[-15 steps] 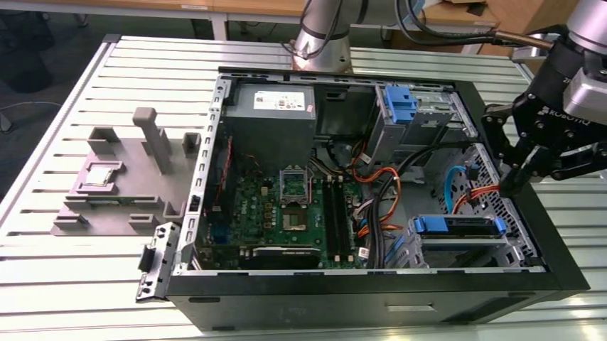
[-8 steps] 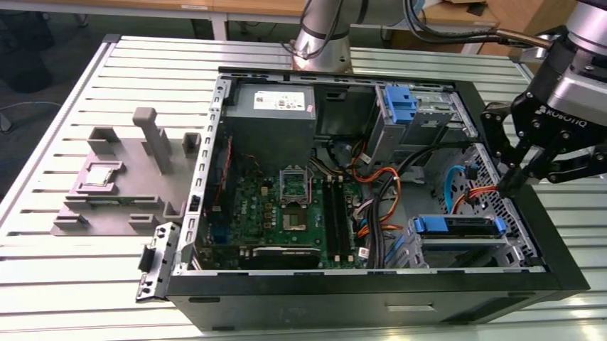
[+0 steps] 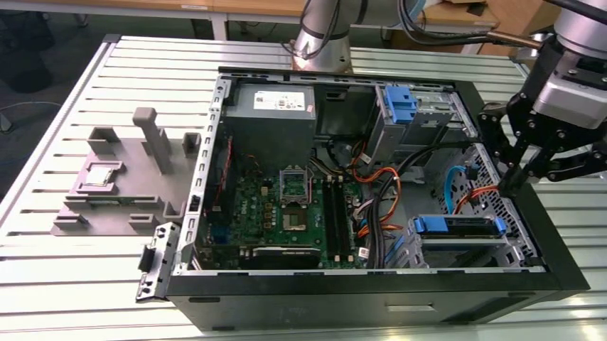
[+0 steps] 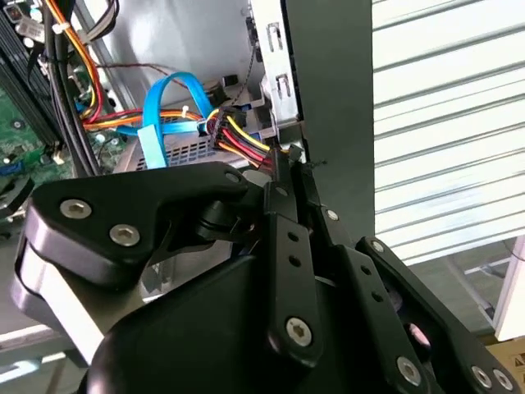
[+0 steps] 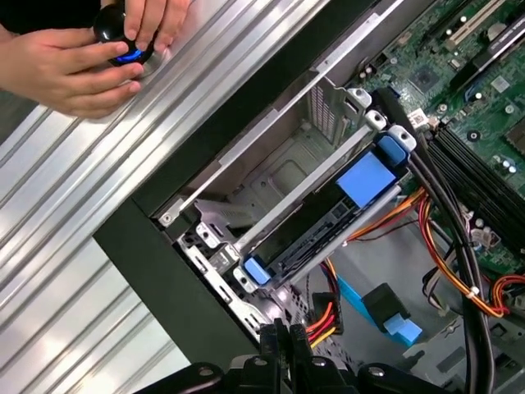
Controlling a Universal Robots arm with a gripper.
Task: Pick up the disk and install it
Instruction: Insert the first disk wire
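The hand (image 5: 283, 336), its black fingers pressed together on a wire bundle, points down just inside the computer case (image 3: 379, 302) at the wall on the exterior view's right, with the arm leaning in above it. In the second wrist view the red-and-yellow wire bundle (image 4: 238, 135) shows at its tips. In the first wrist view a person (image 5: 70, 70) grips a black knob (image 5: 123, 29) on the slatted counter (image 5: 98, 205). The disk (image 5: 320, 226), in its blue carrier, sits in the drive cage (image 5: 271, 176) at the case's corner, near the hand but apart from it.

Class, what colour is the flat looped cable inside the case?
Light blue; the flat cable shows best in the second wrist view.
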